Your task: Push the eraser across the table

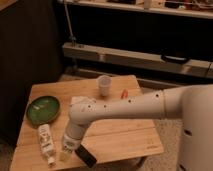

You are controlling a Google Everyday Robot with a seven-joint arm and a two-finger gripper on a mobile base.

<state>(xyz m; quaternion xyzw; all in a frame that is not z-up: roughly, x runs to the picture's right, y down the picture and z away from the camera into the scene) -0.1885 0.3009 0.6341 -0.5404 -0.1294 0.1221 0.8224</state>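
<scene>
The eraser (86,156), a small flat black block, lies near the front edge of the light wooden table (125,137). My gripper (67,151) hangs low over the table's front left, just left of the eraser and well above it. Its fingers are shut with nothing held between them. My white arm (130,106) reaches in from the right across the table's middle.
A green bowl (43,108) sits at the left. A white bottle (47,143) lies on its side just left of the gripper. A white cup (104,85) stands at the back, with an orange-red stick (124,93) to its right. Dark shelving lies behind.
</scene>
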